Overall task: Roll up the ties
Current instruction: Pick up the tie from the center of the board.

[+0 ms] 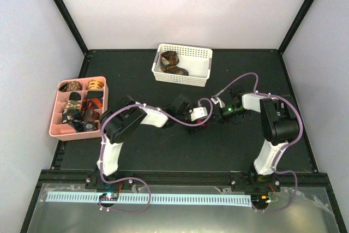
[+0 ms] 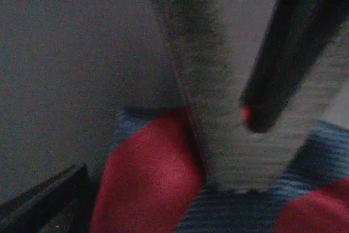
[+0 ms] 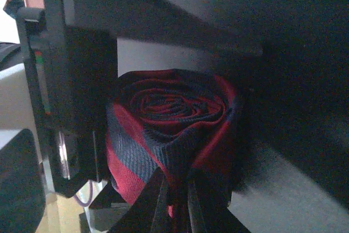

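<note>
A tie rolled into a coil, with red and dark blue stripes, fills the right wrist view. My right gripper is shut on the coil's lower edge, its two dark fingers pinching the fabric. The black frame of the left gripper's finger stands at the coil's left side. In the left wrist view a grey padded finger rests beside the same red and blue fabric. From above, my left gripper and right gripper meet at mid-table, and the coil is hidden between them. The left jaws stand wide.
A white basket at the back holds brown patterned ties. A pink compartment tray at the left holds several coiled ties. Purple cables loop over both arms.
</note>
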